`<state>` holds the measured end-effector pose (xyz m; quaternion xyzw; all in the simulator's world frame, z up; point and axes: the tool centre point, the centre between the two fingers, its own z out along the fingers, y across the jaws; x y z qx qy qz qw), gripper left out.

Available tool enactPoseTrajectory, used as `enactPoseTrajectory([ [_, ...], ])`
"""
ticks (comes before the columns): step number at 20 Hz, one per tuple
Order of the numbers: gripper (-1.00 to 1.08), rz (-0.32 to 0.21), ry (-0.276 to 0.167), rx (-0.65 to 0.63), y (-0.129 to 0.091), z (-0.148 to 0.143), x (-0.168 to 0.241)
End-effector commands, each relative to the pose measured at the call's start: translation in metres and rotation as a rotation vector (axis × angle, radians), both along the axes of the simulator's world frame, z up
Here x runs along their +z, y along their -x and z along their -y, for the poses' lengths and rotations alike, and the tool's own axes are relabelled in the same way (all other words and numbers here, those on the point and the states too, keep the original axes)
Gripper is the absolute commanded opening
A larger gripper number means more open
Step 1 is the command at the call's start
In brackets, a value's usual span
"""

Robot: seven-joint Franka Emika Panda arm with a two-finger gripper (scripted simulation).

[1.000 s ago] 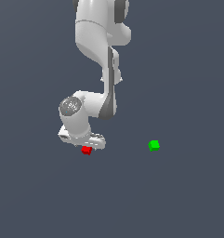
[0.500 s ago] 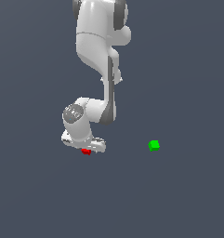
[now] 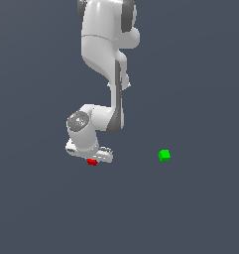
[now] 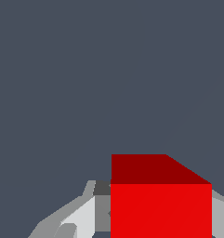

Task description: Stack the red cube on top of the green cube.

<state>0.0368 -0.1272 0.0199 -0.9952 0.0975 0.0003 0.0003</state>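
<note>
The red cube [image 3: 91,161] rests on the floor directly under the white hand, only its lower part showing below it. In the wrist view the red cube [image 4: 161,209] fills the space between the two grey fingers [image 4: 81,218], which stand against its sides. My gripper [image 3: 92,158] is down at floor level and shut on the cube. The green cube [image 3: 164,155] sits alone on the floor, well off to the exterior view's right of the gripper, at about the same height in the picture.
The plain dark grey floor [image 3: 190,213] stretches all around. The white arm [image 3: 103,54] rises from the hand toward the top of the exterior view. Nothing else stands on the floor.
The hand has sunk a little lower over the red cube, so less of the cube shows beneath it. The green cube has not moved.
</note>
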Motion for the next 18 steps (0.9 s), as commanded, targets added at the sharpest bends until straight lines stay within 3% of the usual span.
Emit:
enactPoseTrajectory([
  [1,-1.00,0.000,0.000,0.000,0.000,0.000,0.000],
  [8,-1.00,0.000,0.000,0.000,0.001,0.000,0.015],
  [18,-1.00,0.000,0.000,0.000,0.002,0.000,0.079],
])
